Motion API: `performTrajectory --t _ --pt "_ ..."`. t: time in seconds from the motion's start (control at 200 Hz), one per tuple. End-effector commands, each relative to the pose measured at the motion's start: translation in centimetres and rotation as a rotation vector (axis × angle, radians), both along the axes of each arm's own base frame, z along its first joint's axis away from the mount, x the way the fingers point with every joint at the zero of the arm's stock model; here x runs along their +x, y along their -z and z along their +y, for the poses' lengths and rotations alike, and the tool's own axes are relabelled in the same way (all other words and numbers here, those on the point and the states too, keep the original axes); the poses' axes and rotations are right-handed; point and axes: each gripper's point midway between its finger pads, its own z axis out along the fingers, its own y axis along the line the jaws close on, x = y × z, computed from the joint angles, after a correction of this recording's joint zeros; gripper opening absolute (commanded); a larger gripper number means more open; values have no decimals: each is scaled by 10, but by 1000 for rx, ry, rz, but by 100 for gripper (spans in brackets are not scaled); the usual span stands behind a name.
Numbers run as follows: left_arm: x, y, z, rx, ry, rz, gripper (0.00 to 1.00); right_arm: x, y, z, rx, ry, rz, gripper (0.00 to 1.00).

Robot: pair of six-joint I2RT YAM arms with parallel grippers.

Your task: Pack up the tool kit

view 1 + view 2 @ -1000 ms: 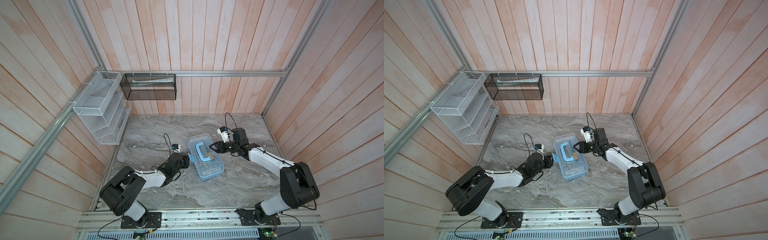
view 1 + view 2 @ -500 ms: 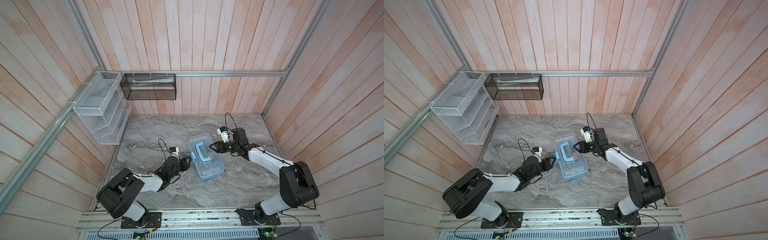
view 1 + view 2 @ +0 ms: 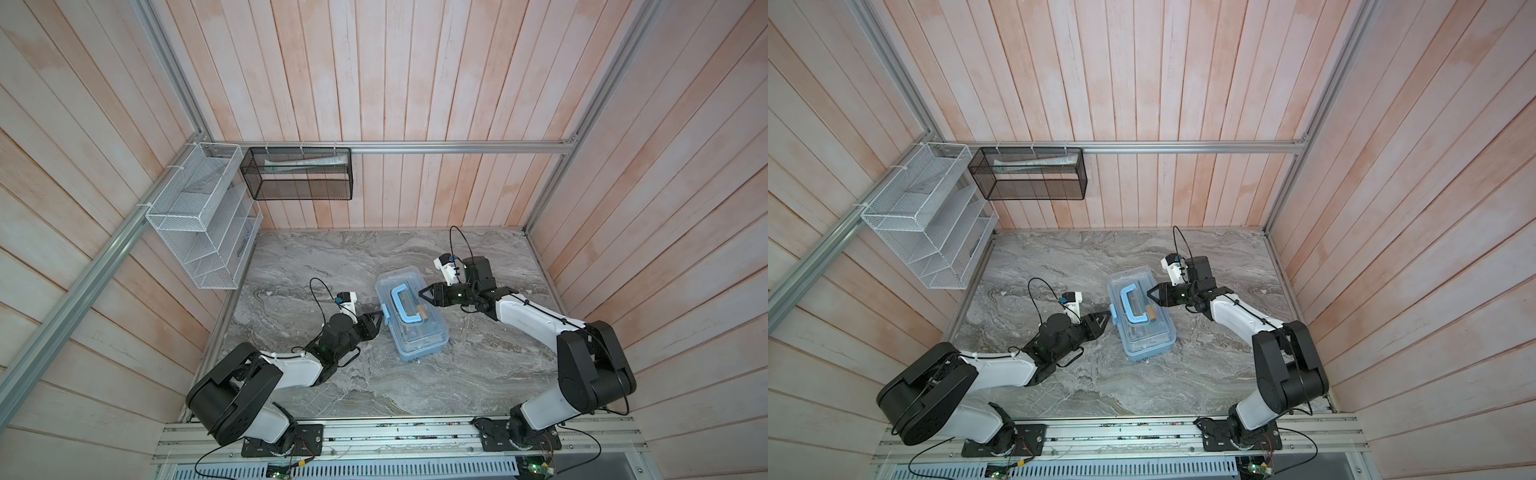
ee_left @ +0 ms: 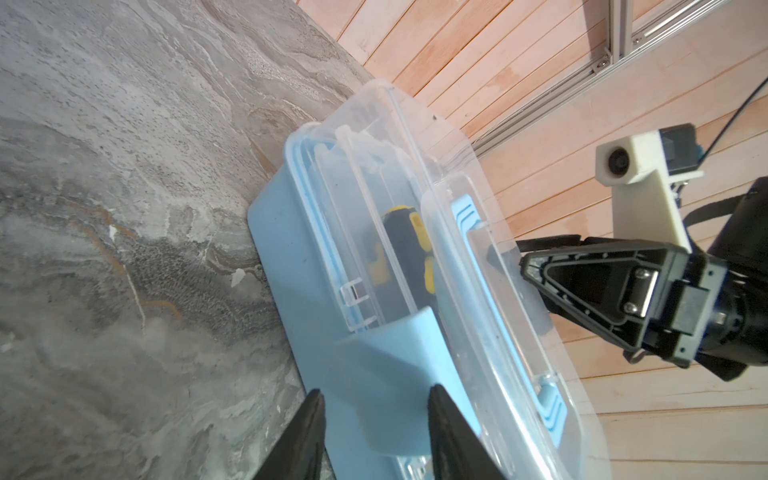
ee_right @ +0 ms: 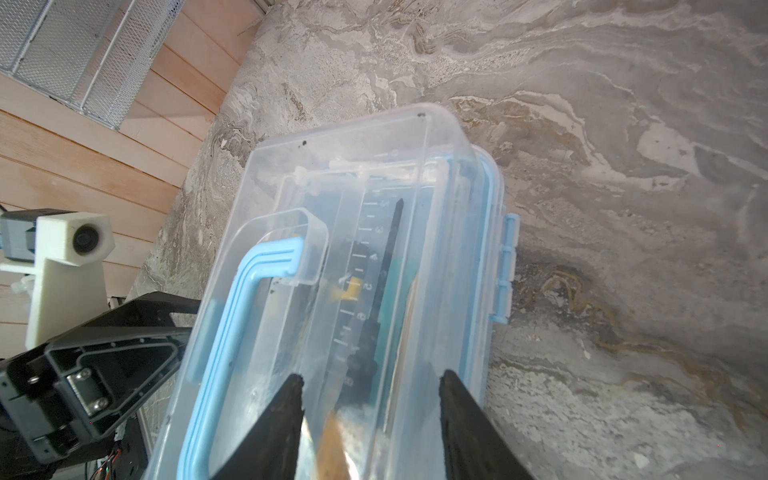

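The left end effector (image 4: pixel 374 399), jaws parted, straddles the blue latch (image 4: pixel 386 353) of the tool kit (image 3: pixel 419 340), which lies closed in the middle of the desk (image 3: pixel 332 257). Press the latch squarely home while the right end effector (image 3: pixel 422 293), open and empty, steadies the lid (image 5: pixel 353 174) from the opposite side.

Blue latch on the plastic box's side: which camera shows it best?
The left wrist view: the latch sits large in the foreground between the left gripper's fingertips. In both top views it is a tiny blue tab; the right wrist view does not clearly show it.
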Motion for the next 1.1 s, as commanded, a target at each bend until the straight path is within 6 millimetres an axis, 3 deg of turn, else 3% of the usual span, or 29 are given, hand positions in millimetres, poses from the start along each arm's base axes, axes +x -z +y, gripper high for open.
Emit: performTrajectory --t 0.0,0.405,0.565,0.69,1.095 --pt "-3 -5 0 -17 11 -18 43 -13 7 10 32 -57 46 50" --pt "-4 -11 -1 -25 25 -51 40 -13 12 11 25 -56 62 50" --pt "-6 -5 -3 -16 36 -34 38 -12 13 11 23 -55 64 50" --pt "-5 -4 -6 -16 50 -32 32 -11 14 11 20 -56 67 50" --pt "-5 -1 -11 -6 70 -19 32 -11 17 12 19 -57 77 49"
